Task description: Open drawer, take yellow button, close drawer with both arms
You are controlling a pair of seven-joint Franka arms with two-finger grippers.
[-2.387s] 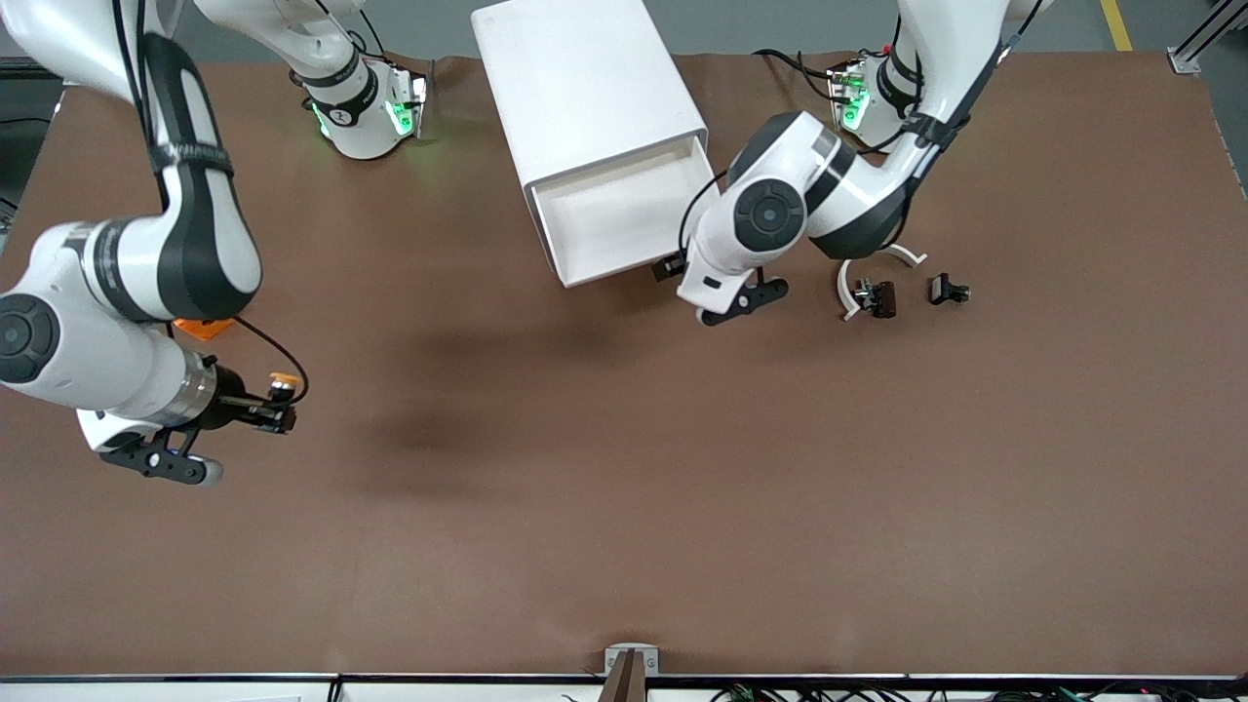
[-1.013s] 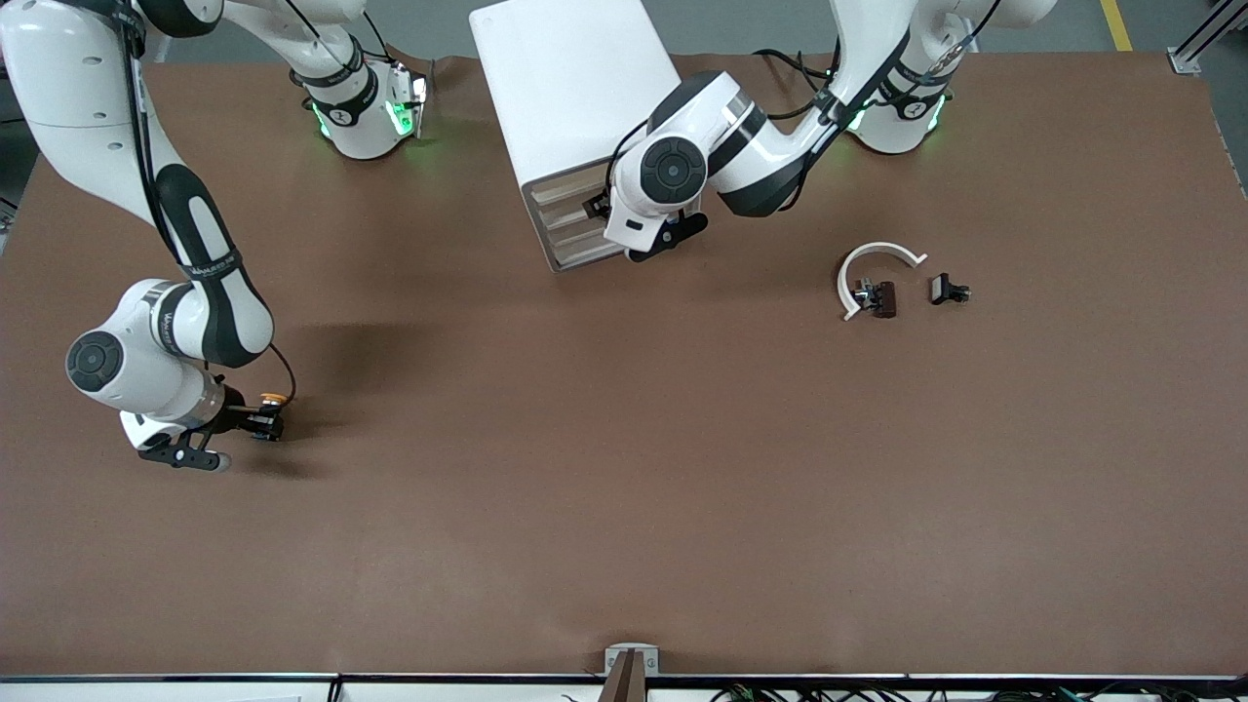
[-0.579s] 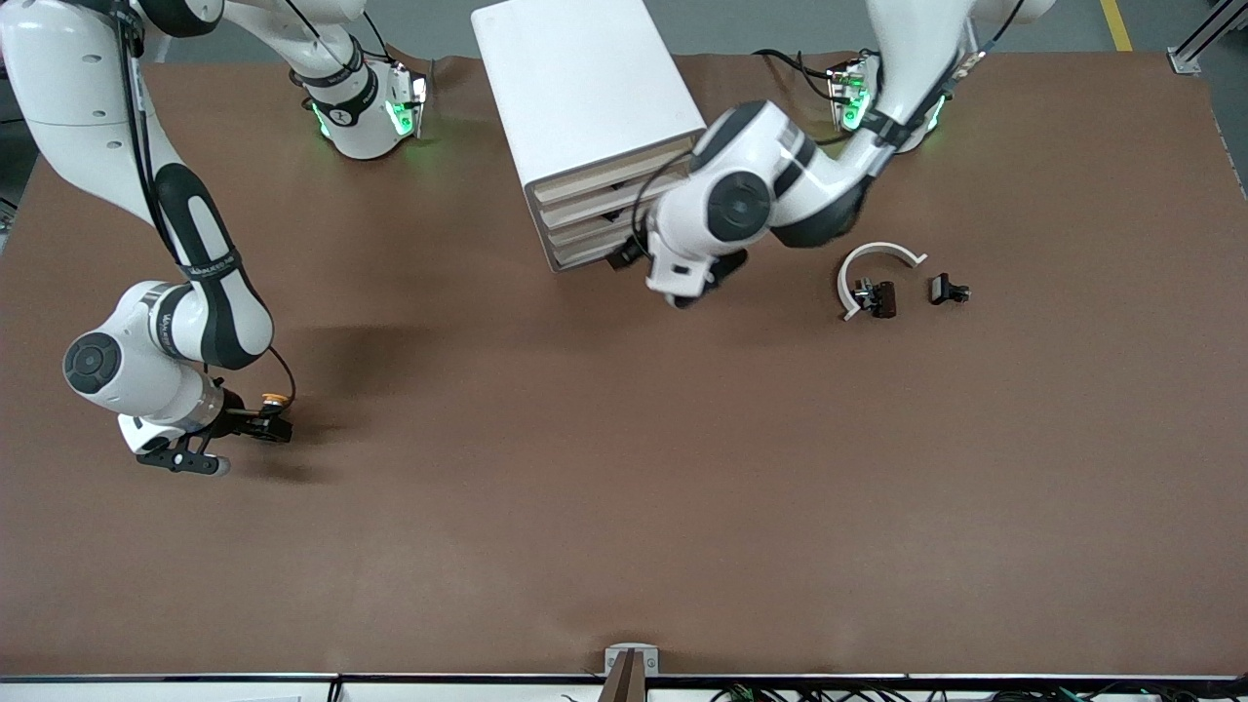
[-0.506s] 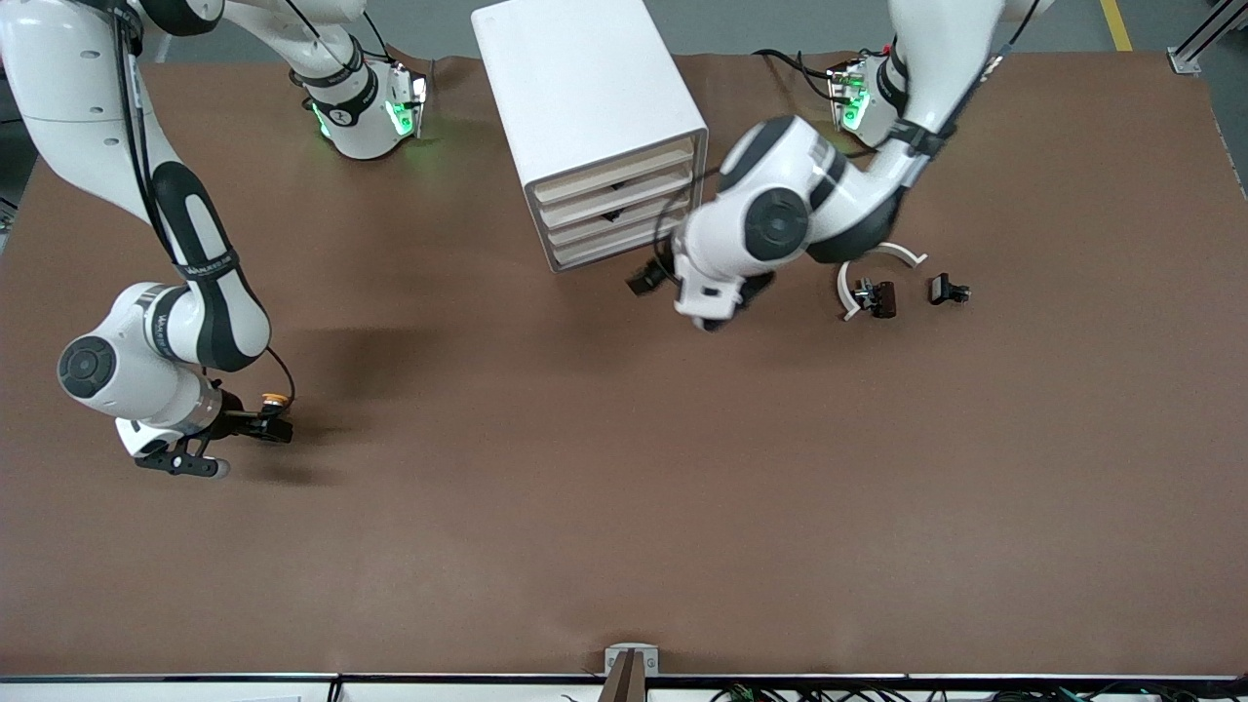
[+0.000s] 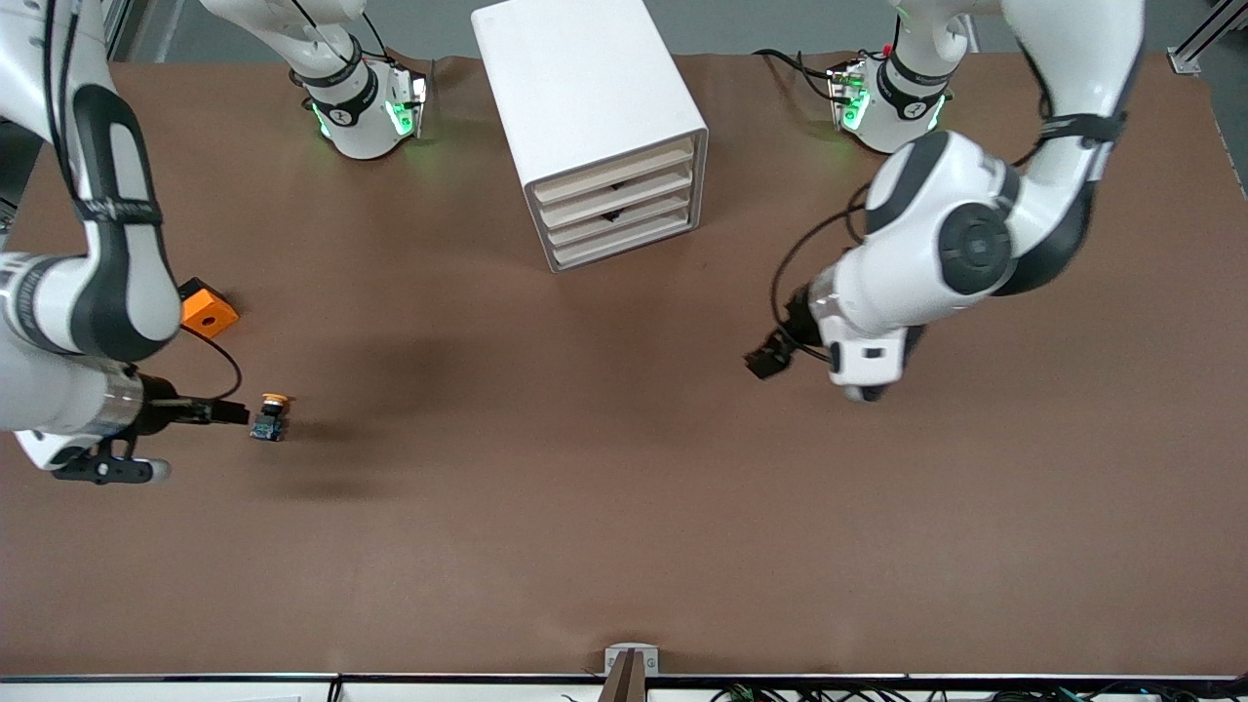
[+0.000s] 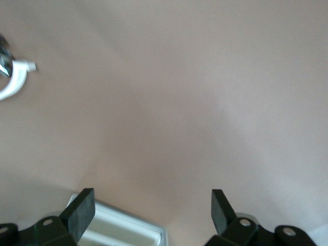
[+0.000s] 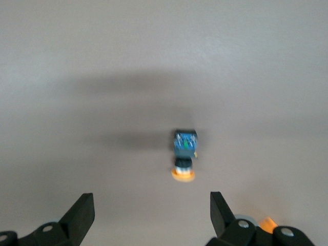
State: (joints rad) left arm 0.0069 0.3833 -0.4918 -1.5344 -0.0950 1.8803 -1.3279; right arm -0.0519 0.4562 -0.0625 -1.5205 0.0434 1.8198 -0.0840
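Observation:
The button (image 5: 271, 421), with an orange cap, black body and blue base, lies on its side on the brown table, free of any gripper. It also shows in the right wrist view (image 7: 184, 154). My right gripper (image 5: 229, 414) is open and empty, just off the button toward the right arm's end of the table; in its wrist view (image 7: 151, 212) the fingers stand wide apart. The white drawer cabinet (image 5: 595, 127) has all drawers shut. My left gripper (image 5: 767, 358) is open and empty over bare table, away from the cabinet; it also shows in its wrist view (image 6: 151, 212).
The orange square block (image 5: 208, 312) sits beside the right arm, farther from the front camera than the button. The white curved strip (image 6: 13, 82) shows at the edge of the left wrist view; in the front view the left arm hides it.
The left arm pushed the drawer shut, then swung away from the cabinet toward its own end of the table. The right gripper let go of the button and drew back from it.

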